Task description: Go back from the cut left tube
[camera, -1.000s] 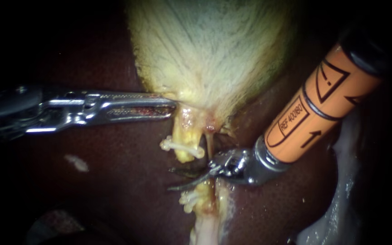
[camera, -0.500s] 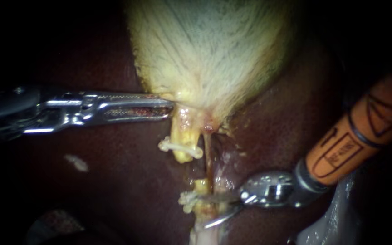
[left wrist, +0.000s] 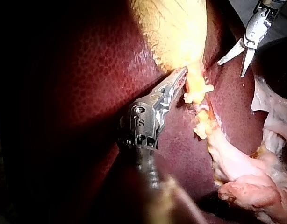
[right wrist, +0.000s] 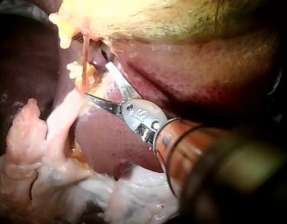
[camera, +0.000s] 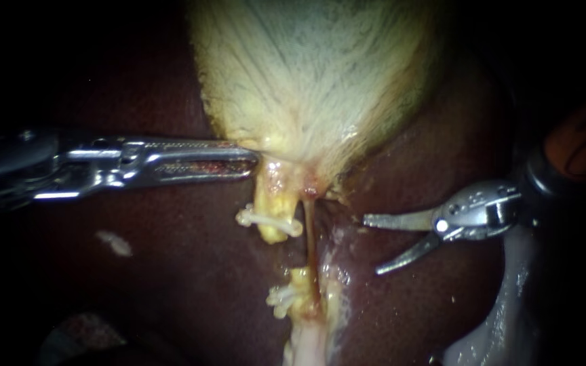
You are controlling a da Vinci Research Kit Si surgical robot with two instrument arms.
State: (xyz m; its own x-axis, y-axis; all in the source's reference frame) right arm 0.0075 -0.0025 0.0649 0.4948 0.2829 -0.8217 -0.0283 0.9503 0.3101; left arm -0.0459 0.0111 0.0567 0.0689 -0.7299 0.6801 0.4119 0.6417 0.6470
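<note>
Yellow and clipped, the cut left tube hangs under the gallbladder, which we grip taut with our left instrument, while our right instrument stands well clear, blades parted, empty, harming nothing.

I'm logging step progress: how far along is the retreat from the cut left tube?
Done: the left tube is parted, with an upper clip and a lower clip on its stumps. In hand: the right instrument sits apart from it over the liver, jaws open, empty; the left instrument grips the gallbladder. Left: probably little, perhaps slightly more withdrawal.
</note>
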